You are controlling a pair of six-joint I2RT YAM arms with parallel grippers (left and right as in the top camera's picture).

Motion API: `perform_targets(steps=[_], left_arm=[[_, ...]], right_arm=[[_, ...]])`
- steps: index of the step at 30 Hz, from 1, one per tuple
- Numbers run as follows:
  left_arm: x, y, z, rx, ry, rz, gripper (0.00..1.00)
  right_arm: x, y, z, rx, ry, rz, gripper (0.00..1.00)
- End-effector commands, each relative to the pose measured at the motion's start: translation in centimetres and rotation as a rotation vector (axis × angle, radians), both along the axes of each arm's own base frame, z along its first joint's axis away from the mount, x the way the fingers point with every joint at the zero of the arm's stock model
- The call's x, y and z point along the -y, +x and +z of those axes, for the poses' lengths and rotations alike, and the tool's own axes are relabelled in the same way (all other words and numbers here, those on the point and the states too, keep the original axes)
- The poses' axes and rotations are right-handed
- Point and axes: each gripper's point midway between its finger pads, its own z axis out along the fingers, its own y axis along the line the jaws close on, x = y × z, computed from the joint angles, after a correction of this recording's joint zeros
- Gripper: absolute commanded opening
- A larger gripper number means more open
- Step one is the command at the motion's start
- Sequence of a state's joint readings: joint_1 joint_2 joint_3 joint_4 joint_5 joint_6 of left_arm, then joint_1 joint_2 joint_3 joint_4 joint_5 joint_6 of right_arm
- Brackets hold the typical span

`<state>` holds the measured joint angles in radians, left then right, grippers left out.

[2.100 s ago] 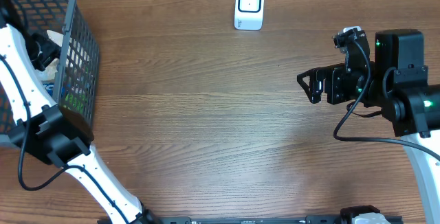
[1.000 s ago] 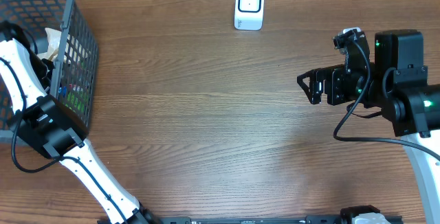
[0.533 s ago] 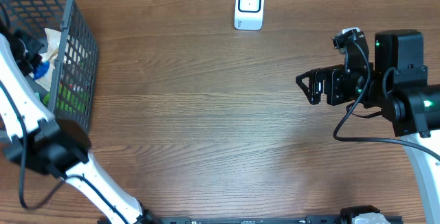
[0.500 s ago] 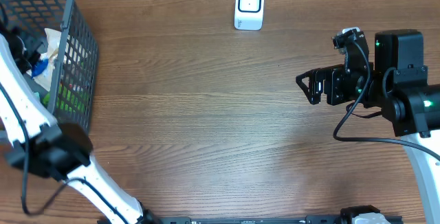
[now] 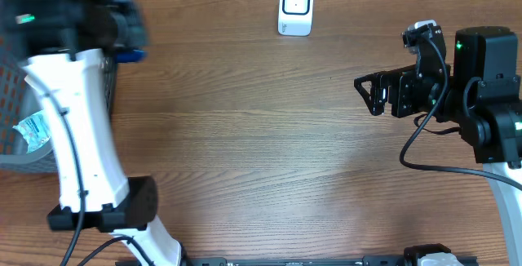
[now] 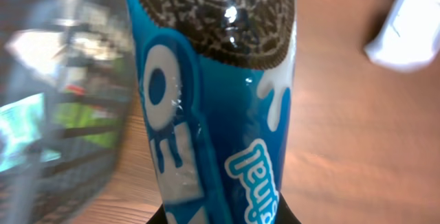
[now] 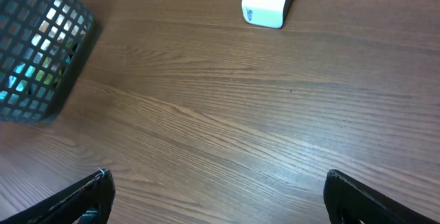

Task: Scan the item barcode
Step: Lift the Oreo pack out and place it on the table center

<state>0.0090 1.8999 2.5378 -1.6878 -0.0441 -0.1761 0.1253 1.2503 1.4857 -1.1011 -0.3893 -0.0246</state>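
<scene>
Blue cookie packet (image 6: 227,135) showing big white lettering running out from the left gripper (image 6: 223,216), only an O reading clearly, smaller word illegible.

overhead: top-down; right wrist: oblique, sharing scanner (image 5: 295,6); left wrist: close-up

A glossy blue plastic cookie packet (image 6: 220,114), printed with a dark sandwich biscuit and white lettering, is gripped at its lower end and held clear of the wooden surface (image 5: 245,135). A white rounded-rectangular barcode scanner (image 5: 295,7) is seen at the surface's far edge, well apart.
</scene>
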Motion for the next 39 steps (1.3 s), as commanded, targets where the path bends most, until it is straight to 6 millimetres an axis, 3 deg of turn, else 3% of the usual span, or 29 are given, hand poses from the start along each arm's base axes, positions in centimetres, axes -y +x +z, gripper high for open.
perform_targets(steps=[1, 7, 10, 13, 18, 22, 24, 29, 32, 35, 37, 39], left_arm=[[3.3, -0.3, -3.4, -0.119, -0.002, -0.088, 0.04], [6.7, -1.8, -12.3, -0.370, -0.011, -0.056, 0.04], [8.7, -2.2, -17.4, -0.438, -0.023, -0.092, 0.04], [9.9, -2.1, -21.2, -0.445, -0.017, -0.116, 0.04], [10.9, -2.0, -26.1, -0.424, -0.017, -0.151, 0.04], [10.9, -2.7, -28.5, -0.435, -0.022, -0.153, 0.05], [10.8, -3.2, -29.3, -0.448, -0.020, -0.154, 0.13], [10.8, -3.6, -29.6, -0.460, -0.023, -0.156, 0.42], [11.0, -2.9, -29.0, -0.438, -0.027, -0.158, 0.47], [11.3, -1.7, -27.2, -0.401, -0.028, -0.177, 0.48], [11.5, -0.6, -24.8, -0.370, -0.025, -0.188, 0.48], [11.4, 0.9, -21.0, -0.315, -0.019, -0.194, 0.47]], right_arm=[[-0.2, -0.1, 1.1, 0.011, 0.024, -0.013, 0.97], [0.2, -0.1, 0.8, 0.005, 0.004, -0.031, 0.97], [0.2, 0.0, 0.9, 0.008, 0.004, -0.031, 0.97], [0.2, 0.0, 0.9, 0.007, 0.004, -0.031, 0.97], [0.2, 0.0, 0.8, 0.006, 0.004, -0.031, 0.97], [0.2, 0.0, 0.9, 0.006, 0.004, -0.031, 0.97], [0.2, 0.0, 0.9, 0.006, 0.004, -0.031, 0.97], [0.2, 0.0, 0.9, 0.006, 0.004, -0.031, 0.98], [0.2, 0.0, 0.9, 0.006, 0.004, -0.031, 0.97], [0.2, 0.0, 0.9, 0.006, 0.005, -0.031, 0.97], [0.2, -0.1, 0.8, 0.006, 0.005, -0.031, 0.97], [0.2, 0.0, 0.9, 0.006, 0.004, -0.031, 0.97]])
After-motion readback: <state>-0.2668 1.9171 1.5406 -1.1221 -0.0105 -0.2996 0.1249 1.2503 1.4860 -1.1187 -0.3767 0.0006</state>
